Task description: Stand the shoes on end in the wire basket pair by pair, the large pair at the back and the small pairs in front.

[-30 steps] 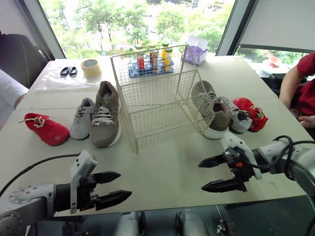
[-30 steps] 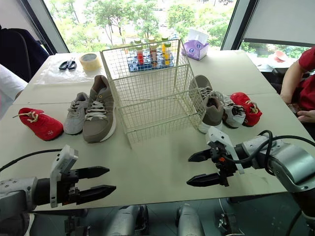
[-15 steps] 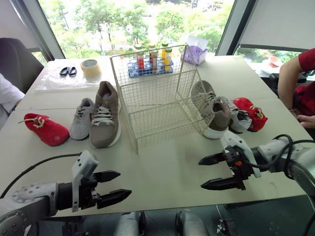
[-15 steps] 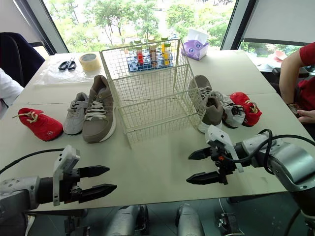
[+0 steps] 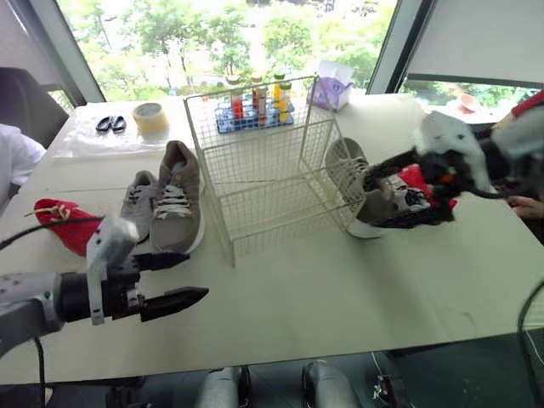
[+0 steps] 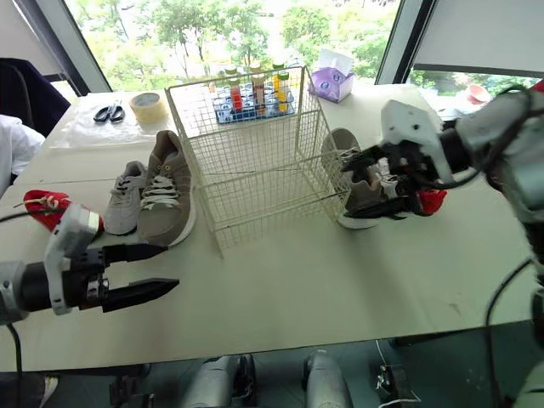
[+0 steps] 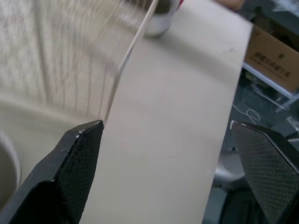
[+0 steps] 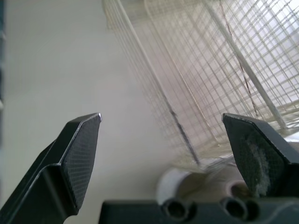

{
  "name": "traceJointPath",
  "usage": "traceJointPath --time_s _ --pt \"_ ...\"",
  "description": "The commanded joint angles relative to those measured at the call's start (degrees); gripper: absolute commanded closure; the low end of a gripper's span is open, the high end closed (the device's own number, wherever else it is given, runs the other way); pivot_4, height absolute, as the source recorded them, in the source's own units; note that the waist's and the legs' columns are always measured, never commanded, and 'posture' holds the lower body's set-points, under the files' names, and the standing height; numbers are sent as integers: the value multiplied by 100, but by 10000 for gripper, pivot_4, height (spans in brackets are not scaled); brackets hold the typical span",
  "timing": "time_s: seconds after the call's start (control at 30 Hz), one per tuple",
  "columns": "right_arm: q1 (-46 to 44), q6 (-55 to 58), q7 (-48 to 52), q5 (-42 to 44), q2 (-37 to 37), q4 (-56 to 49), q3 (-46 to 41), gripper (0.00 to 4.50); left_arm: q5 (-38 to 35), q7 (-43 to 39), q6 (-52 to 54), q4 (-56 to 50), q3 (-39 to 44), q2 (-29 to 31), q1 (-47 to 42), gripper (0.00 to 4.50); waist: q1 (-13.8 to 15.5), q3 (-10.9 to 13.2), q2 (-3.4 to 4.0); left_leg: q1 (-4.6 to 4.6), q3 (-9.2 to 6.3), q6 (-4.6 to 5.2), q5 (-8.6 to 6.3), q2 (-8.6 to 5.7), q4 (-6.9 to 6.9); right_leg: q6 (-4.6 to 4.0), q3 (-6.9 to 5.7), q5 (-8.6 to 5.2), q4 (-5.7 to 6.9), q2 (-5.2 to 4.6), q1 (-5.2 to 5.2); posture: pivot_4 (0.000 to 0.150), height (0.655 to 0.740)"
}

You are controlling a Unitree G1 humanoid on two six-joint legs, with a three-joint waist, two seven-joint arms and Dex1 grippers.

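Right gripper (image 5: 371, 201), fingers spread wide, hovers above the large brown shoe (image 5: 382, 206) just right of the wire basket (image 5: 255, 174), not yet clamped. Gripping mid-shoe should help stand it upright at the basket's back. Left gripper (image 5: 198, 274) hovers open, front-left of the basket.

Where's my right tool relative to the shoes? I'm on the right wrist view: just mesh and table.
Observer: The right tool is open at the large tan shoe right of the basket. Both fingers are above the shoe.
Operator: Anything in the basket?
Observer: No shoes inside.
Operator: And that shoe's mate?
Observer: The other tan shoe lies left of the basket, beside a grey shoe and a red shoe.
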Motion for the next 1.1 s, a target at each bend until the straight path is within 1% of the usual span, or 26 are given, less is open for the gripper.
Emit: traceJointPath --time_s 0.03,0.1,0.23,0.37,0.43,0.47,0.57,0.7,0.87,1.0,1.1 --pt "-649 -1108 417 -726 628 1292 356 0 -1233 792 -179 -212 215 141 -373 256 -10 3 1 0 8 -4 10 0 -2 2 0 0 5 1 9 1500 7351" --pt "-847 -1498 541 -937 913 1804 478 0 -1823 1223 -314 -230 195 171 -509 256 -28 6 -1 1 9 -1 22 7 -1 7 0 1 15 11 8 1500 7351" --pt "-969 -1819 566 -800 1037 2023 1050 0 -1822 1545 -262 -483 -64 158 -342 256 -1 11 5 4 9 -10 28 12 -1 30 -2 7 25 21 8 1500 7351" --pt "-934 -2097 566 -887 1125 2143 1479 0 -1796 1734 -359 -516 -206 53 -254 256 2 11 4 12 10 -12 29 10 3 18 -3 0 32 22 14 1500 7351" --pt "-905 -2199 566 -1119 1287 2298 1468 5362 -1764 1776 -387 -505 -287 30 -285 0 -7 11 4 13 11 -14 28 9 6 13 -2 -3 35 22 14 1500 7351" --pt "-876 -2183 566 -1215 1367 2325 1457 8978 -1731 1781 -393 -501 -334 15 -297 0 -8 11 4 13 10 -17 29 9 7 13 -2 -3 38 22 13 1500 7351" --pt "-808 -2051 561 -1439 1539 2287 1367 23959 -1643 1748 -401 -473 -414 -13 -303 0 0 11 4 15 9 -21 32 8 8 13 -2 -3 47 23 12 1500 7351" --pt "-714 -1811 528 -1460 1633 2034 1125 44345 -1531 1670 -414 -403 -477 -36 -299 0 13 11 4 15 9 -24 34 7 8 13 -3 -3 50 25 11 1500 7351" --pt "-574 -1207 101 -1517 1676 1511 720 44784 -1385 1637 -432 -315 -610 -144 -320 0 8 11 4 16 8 -30 37 7 8 13 -3 -3 57 26 9 1500 7351" --pt "-403 -757 -372 -1695 1851 1058 630 44784 -1236 1568 -431 -210 -814 -175 -480 0 25 10 3 16 6 -34 40 7 10 12 -3 -4 70 26 5 1500 7351" --pt "-320 -527 -703 -1877 2013 935 640 44784 -1105 1448 -382 -119 -914 -152 -596 0 14 10 3 17 5 -47 36 7 14 12 -3 -4 81 26 3 1500 7351"
